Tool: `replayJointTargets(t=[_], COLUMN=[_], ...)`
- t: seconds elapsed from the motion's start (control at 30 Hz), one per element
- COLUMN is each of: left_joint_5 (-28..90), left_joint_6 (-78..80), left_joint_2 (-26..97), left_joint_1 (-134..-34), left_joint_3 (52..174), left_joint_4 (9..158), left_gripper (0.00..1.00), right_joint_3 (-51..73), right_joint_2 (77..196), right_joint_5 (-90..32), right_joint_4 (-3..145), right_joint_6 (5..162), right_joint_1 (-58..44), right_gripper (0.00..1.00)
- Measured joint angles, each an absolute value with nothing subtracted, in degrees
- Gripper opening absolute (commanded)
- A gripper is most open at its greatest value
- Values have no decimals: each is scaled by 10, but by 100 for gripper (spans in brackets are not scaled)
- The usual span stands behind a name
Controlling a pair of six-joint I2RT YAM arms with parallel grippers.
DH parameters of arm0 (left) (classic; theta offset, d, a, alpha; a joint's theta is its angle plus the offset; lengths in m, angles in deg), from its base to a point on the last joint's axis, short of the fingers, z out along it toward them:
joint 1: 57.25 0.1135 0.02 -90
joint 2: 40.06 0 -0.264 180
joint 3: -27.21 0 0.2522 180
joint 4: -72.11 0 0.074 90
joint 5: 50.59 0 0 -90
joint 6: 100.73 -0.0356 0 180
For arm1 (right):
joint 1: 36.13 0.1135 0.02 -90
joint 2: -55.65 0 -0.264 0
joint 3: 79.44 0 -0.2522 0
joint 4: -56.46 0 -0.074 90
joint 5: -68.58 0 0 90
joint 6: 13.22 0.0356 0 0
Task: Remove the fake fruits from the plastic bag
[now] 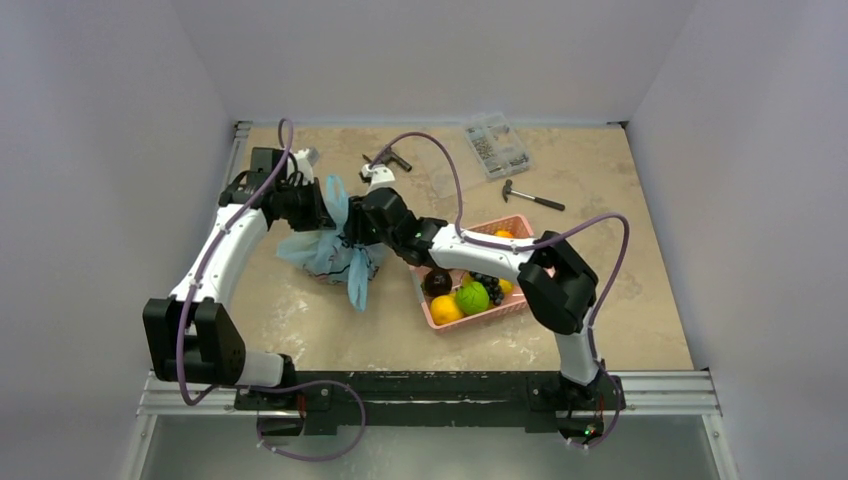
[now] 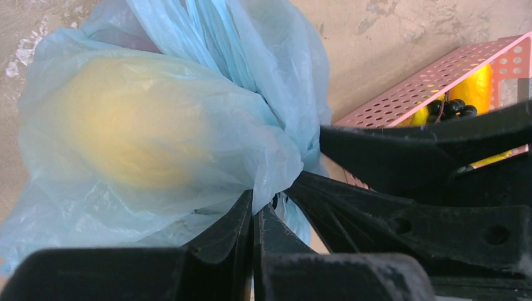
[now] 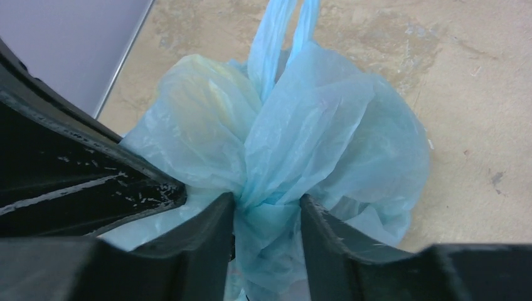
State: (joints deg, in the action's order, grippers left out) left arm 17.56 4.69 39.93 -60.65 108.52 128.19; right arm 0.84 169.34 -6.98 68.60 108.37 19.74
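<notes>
The pale blue plastic bag [image 1: 330, 250] lies bunched on the table left of centre. My left gripper [image 1: 325, 205] comes at it from the left and is shut on a gathered fold of the film [image 2: 257, 200]. A rounded pale yellow fake fruit [image 2: 125, 119] shows dimly through the plastic bag [image 2: 251, 75]; no other fruit in the bag can be made out. My right gripper [image 1: 355, 228] reaches in from the right. Its jaws [image 3: 266, 200] stand parted, with a twisted bunch of the plastic bag [image 3: 339, 125] filling the gap between them. The bag's handles point away from it.
A pink slatted basket [image 1: 478, 319] holding orange, green and dark fruits sits just right of the bag, under the right forearm. A hammer [image 1: 533, 197], a clear parts box [image 1: 497, 145] and a small tool [image 1: 388, 160] lie at the back.
</notes>
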Motion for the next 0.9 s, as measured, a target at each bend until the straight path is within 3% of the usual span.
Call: replayJointTargets(t=[0.13, 0.23, 0.47, 0.67, 0.7, 0.83, 0.9], left_joint_5=[187, 204, 280, 333, 332, 323, 322], left_joint_6=[47, 47, 52, 62, 62, 55, 51], left_joint_2=[394, 386, 329, 317, 316, 297, 272], left_joint_1=[-607, -604, -567, -538, -536, -535, -537], left_joint_3=[1081, 1078, 1054, 1052, 1050, 1029, 1012], left_joint_4=[1281, 1282, 1282, 1275, 1270, 1244, 1228], left_gripper=[0, 0, 0, 0, 7, 54, 68], right_joint_3=[41, 106, 263, 321, 321, 321, 321], right_joint_2=[1679, 1643, 1576, 1611, 1614, 1616, 1616], right_joint_5=[-75, -82, -218, -363, -373, -403, -407], right_joint_4=[649, 616, 436, 288, 280, 268, 271], right_joint_6=[1102, 1108, 1140, 1198, 1201, 1200, 1195], right_joint_1=[201, 200, 156, 79, 77, 81, 84], right_gripper=[13, 5, 0, 0, 0, 1, 1])
